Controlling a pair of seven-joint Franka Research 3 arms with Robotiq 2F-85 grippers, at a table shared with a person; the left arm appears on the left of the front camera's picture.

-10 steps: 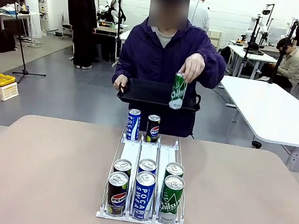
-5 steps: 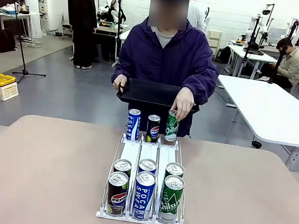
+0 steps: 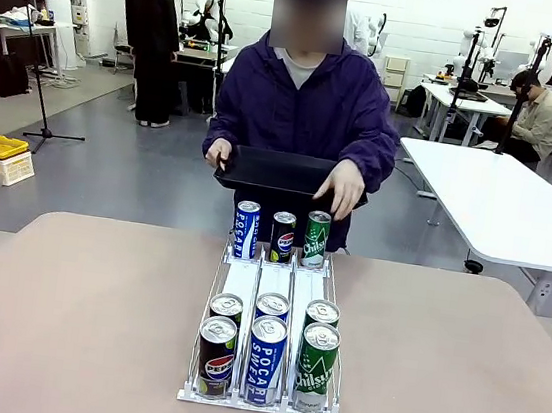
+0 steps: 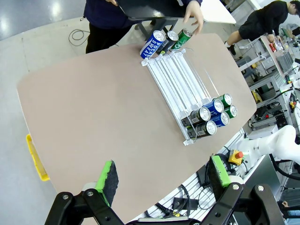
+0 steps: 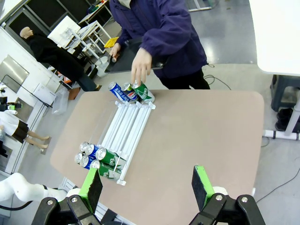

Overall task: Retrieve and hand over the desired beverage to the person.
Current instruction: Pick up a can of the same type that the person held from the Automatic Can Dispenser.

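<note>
Spread and empty, left claw (image 4: pixel 162 173) and right claw (image 5: pixel 146 183) face the rack (image 3: pixel 244 283); person's hand (image 3: pixel 342 187) at far green can (image 3: pixel 316 240).

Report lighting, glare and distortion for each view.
Front view: even light, faint shadows, labels on the cans sharp. Left wrist view: wide-angle bowing of the table, lamp glare on the floor. Right wrist view: same bowing along the table's edges.

One rack (image 3: pixel 275 282): three Pepsi cans (image 3: pixel 215 358), three Pocari Sweat cans (image 3: pixel 265 359), three Chilsung cans (image 3: pixel 316 367). Six at its near edge, three at the far. One black tray (image 3: pixel 280 172).
</note>
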